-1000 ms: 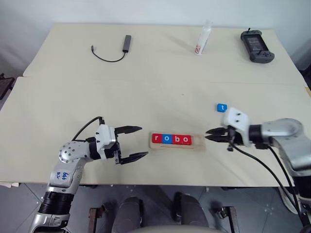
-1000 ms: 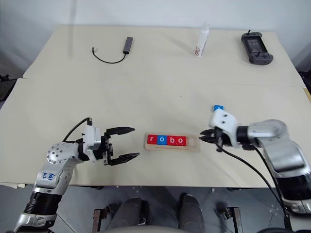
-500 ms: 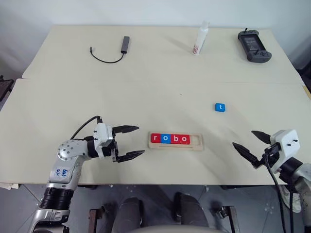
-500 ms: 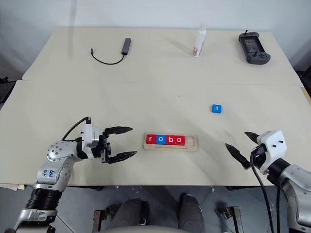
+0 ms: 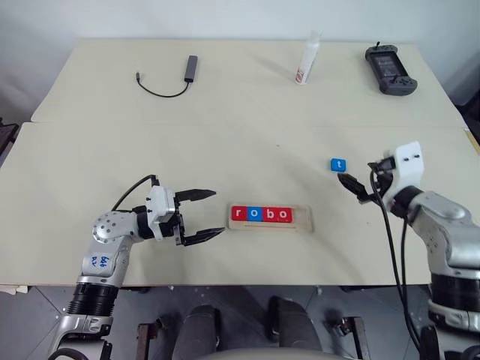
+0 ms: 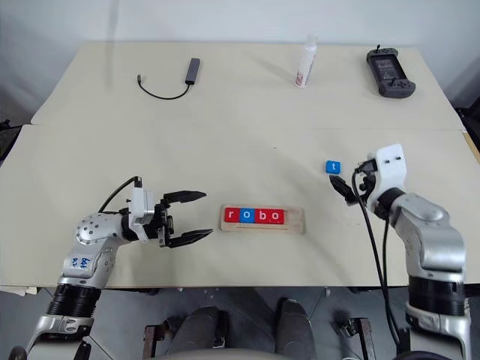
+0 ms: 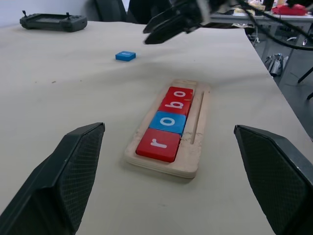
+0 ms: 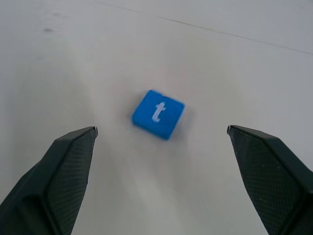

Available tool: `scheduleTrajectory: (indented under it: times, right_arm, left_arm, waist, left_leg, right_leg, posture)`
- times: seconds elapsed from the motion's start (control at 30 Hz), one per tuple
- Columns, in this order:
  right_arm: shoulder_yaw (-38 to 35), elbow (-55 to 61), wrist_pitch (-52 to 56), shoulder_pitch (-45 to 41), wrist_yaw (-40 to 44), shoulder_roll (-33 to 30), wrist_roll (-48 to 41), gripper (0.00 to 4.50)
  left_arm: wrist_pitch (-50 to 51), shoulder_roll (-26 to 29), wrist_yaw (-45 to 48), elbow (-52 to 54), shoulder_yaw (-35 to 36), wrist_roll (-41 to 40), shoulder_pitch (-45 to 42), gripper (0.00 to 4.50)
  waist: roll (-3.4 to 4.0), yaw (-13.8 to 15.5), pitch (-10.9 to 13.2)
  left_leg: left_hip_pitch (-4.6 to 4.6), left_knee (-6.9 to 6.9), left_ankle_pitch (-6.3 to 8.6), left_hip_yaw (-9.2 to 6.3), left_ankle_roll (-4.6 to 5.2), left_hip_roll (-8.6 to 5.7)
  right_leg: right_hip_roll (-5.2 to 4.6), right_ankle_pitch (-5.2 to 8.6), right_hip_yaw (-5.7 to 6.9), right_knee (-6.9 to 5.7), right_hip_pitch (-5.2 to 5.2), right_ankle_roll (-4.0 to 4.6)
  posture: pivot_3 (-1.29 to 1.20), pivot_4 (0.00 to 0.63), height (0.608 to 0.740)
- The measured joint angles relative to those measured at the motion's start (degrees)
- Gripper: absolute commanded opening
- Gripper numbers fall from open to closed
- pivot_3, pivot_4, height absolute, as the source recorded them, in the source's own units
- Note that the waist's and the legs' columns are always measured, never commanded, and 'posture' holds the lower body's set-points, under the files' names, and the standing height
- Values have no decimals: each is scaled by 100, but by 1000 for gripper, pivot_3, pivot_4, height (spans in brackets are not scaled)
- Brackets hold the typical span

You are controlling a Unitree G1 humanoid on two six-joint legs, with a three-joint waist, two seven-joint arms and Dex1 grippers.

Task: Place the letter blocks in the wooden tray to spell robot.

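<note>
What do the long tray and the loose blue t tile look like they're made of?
The long pale tray looks like unfinished light wood: matte, faint grain, rounded edges. The small blue square t tile has a smooth, even painted or plastic-looking coat with a white letter; its core material can't be told.

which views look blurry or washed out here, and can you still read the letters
Right wrist view: slight motion smear around the blue t block, the letter still readable, table pale and washed out. Left wrist view: r, o, b, o sharp in the wooden tray, the far gripper and background soft. Eye views: even light, faint shadows, no glare, tray letters small but legible.
</note>
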State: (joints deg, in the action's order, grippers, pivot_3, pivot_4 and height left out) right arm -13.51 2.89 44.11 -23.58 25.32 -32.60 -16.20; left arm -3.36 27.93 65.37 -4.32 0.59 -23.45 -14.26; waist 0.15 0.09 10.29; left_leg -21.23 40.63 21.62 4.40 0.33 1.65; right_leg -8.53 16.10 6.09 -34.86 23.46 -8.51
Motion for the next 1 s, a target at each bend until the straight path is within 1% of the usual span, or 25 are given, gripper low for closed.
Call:
scheduleTrajectory:
  times: [0.07,0.17,0.2,0.27,0.3,0.5,0.53,0.67,0.7,0.83,1.0]
  right_arm:
    - [156,-483,2,-374,-352,226,216,4453]
    - [260,-888,26,-650,-642,515,309,4453]
    - [265,-956,48,-715,-737,609,319,4283]
    - [296,-975,80,-774,-837,672,342,3851]
    - [312,-964,79,-784,-872,735,344,3449]
    - [389,-871,57,-789,-1003,934,353,1534]
    - [392,-861,58,-787,-1022,935,357,1465]
    - [406,-587,162,-669,-1041,935,342,1466]
    - [383,-367,305,-577,-1041,913,319,1466]
    - [144,1141,1238,60,-1053,818,3,1466]
    - [-398,2690,2396,783,-1181,787,-294,1466]
  left_arm:
    - [-3,-31,-73,52,-7,4,57,4500]
    - [-1,-47,-146,188,-38,5,137,4500]
    - [5,-47,-162,210,-44,5,154,4500]
    - [15,-46,-204,242,-48,5,171,4500]
    - [19,-45,-222,277,-48,5,182,4500]
    - [25,-56,-274,379,-71,3,183,4500]
    - [25,-61,-274,380,-76,2,183,4500]
    - [25,-106,-272,393,-121,-1,181,4500]
    - [44,-122,-274,404,-136,-2,160,4500]
    - [224,-125,-341,572,-131,-57,77,4500]
    - [415,-138,-410,651,-111,-162,-7,4500]
  waist:
    - [0,-34,0]
    - [1,-36,1]
    - [2,-35,1]
    - [1,-31,1]
    - [1,-35,1]
    - [3,-49,0]
    - [3,-46,0]
    - [3,-41,0]
    - [4,-32,0]
    - [5,-1,1]
    - [6,-9,1]
  left_leg:
    - [0,-1,0,7,0,-1]
    - [1,-5,0,6,-1,1]
    - [0,-5,0,6,-1,1]
    - [1,-4,0,5,-1,1]
    - [1,-4,0,6,-1,1]
    - [4,-3,-1,6,-1,2]
    - [4,-3,-1,6,-1,2]
    - [2,-5,-1,6,-1,2]
    - [-1,-6,-1,6,-1,2]
    - [-6,-9,0,1,-1,1]
    - [-3,-12,0,2,-1,1]
  right_leg:
    - [-1,0,-3,1,2,-1]
    - [0,0,-3,-1,5,-1]
    - [0,0,-3,-1,5,0]
    - [-1,0,-3,0,3,0]
    - [0,0,-3,0,3,0]
    - [0,0,-4,-3,3,0]
    - [0,0,-4,-3,3,0]
    - [0,0,-4,-2,5,0]
    - [0,0,-4,-1,6,0]
    - [0,0,0,5,8,0]
    - [0,0,-2,5,7,0]
  posture:
    - [0,150,740]
    - [0,150,740]
    - [0,150,740]
    - [0,150,740]
    - [0,150,740]
    - [0,150,740]
    - [0,150,740]
    - [0,150,740]
    - [0,150,740]
    - [0,150,740]
    - [0,150,740]
